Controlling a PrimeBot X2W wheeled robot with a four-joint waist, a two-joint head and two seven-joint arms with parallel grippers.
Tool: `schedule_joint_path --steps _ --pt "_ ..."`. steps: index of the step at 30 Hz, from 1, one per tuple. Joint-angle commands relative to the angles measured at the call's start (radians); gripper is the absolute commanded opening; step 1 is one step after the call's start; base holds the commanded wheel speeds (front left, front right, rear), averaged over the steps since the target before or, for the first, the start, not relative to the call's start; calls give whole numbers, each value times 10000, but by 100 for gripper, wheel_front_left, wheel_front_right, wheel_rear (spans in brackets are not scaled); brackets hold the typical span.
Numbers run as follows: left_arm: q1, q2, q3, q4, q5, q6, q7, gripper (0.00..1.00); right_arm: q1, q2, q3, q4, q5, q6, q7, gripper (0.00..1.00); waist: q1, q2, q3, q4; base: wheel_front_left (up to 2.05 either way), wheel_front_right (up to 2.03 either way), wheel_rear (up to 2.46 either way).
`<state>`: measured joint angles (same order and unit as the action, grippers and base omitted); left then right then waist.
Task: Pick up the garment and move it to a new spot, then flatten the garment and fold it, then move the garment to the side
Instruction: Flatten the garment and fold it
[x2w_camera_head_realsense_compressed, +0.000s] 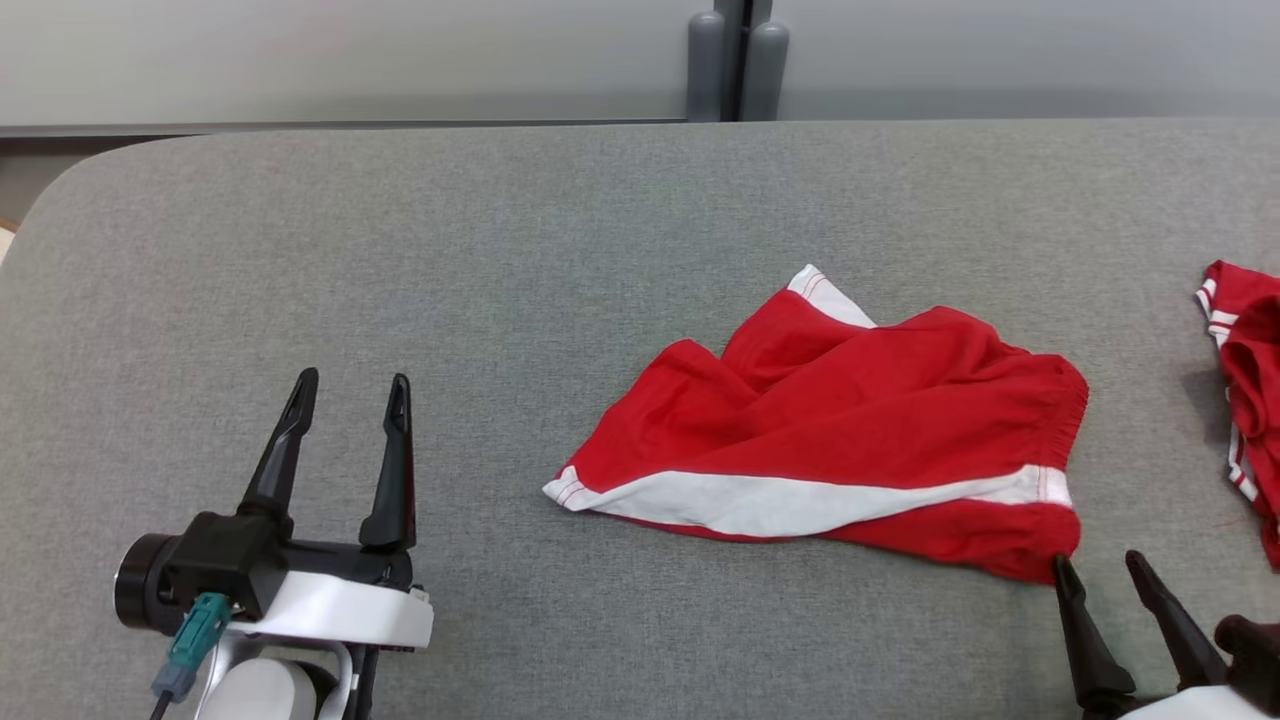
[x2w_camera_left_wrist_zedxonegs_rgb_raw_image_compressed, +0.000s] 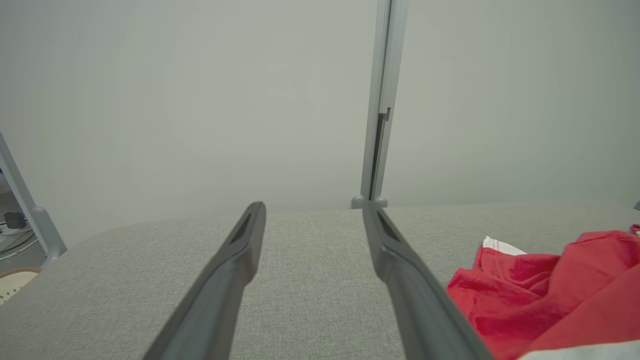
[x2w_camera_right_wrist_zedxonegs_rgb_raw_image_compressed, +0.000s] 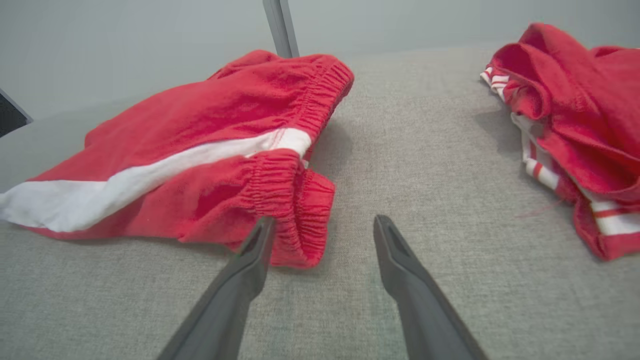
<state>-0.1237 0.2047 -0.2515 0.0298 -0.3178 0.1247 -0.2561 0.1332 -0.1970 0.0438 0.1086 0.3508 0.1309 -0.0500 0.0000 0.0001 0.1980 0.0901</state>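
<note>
Red shorts (x2w_camera_head_realsense_compressed: 840, 440) with a white stripe lie rumpled at centre-right of the head view on the grey fabric surface (x2w_camera_head_realsense_compressed: 500, 250), with a second red garment (x2w_camera_head_realsense_compressed: 1250, 380) at the right edge. The left gripper (x2w_camera_head_realsense_compressed: 354, 378) is spread empty at lower left, and the right gripper (x2w_camera_head_realsense_compressed: 1098, 560) is spread at lower right, one tip at the shorts' corner. In the left wrist view the left gripper (x2w_camera_left_wrist_zedxonegs_rgb_raw_image_compressed: 314, 206) stands apart over bare surface, the shorts (x2w_camera_left_wrist_zedxonegs_rgb_raw_image_compressed: 540, 285) at lower right. In the right wrist view the right gripper (x2w_camera_right_wrist_zedxonegs_rgb_raw_image_compressed: 325, 220) is parted, one finger against the waistband of the shorts (x2w_camera_right_wrist_zedxonegs_rgb_raw_image_compressed: 200, 140).
</note>
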Motion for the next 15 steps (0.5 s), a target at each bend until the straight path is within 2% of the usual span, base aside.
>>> schedule_joint_path --steps 1,8,15 --pt "110 59 65 -13 -53 65 -38 100 91 -42 -33 -75 -62 -2 -70 100 0 -1 -52 -64 0 0 0" --pt "466 179 241 -65 -119 272 -13 100 359 -47 -587 -1649 -502 -4 -255 100 0 -1 -476 -302 0 0 0" --pt "861 277 84 -162 3 371 225 100 124 -12 -877 -2953 -1033 -4 319 100 0 -1 -1121 -311 0 0 0"
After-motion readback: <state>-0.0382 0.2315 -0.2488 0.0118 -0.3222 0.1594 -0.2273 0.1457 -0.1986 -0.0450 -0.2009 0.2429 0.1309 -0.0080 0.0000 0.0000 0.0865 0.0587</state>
